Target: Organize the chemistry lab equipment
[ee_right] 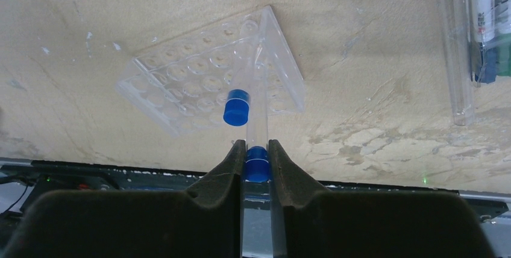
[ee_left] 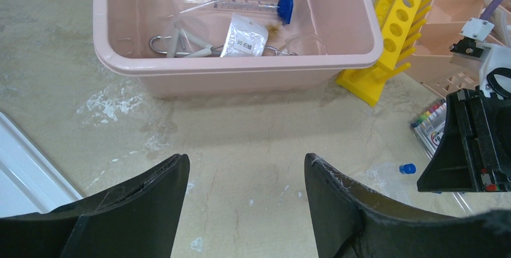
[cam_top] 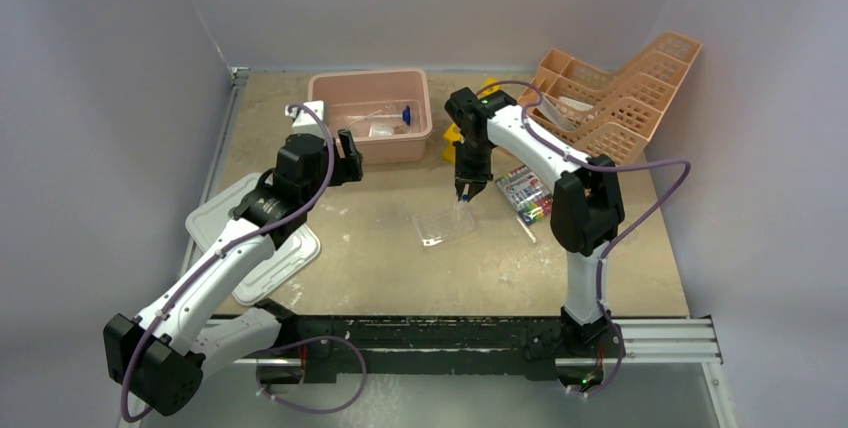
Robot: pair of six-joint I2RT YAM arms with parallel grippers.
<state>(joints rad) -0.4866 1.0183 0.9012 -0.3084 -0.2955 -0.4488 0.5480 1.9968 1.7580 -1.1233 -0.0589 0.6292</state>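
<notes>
My right gripper (ee_right: 257,152) is shut on a clear blue-capped tube (ee_right: 257,164) and holds it just above the clear well plate (ee_right: 181,83). A second blue-capped tube (ee_right: 236,108) rests on the plate. From above, the right gripper (cam_top: 465,195) hangs over the well plate (cam_top: 445,225). My left gripper (ee_left: 246,170) is open and empty over bare table in front of the pink bin (ee_left: 241,71). The bin holds a clear tube with a blue hexagonal piece (ee_left: 285,6), a clear plastic bag (ee_left: 244,36) and a wire triangle (ee_left: 181,42).
A yellow rack (ee_left: 391,35) lies right of the bin. An orange compartment basket (cam_top: 615,98) stands at the back right. A box of markers (cam_top: 527,195) and a glass rod (ee_right: 455,47) lie right of the plate. A white lid lies at the left.
</notes>
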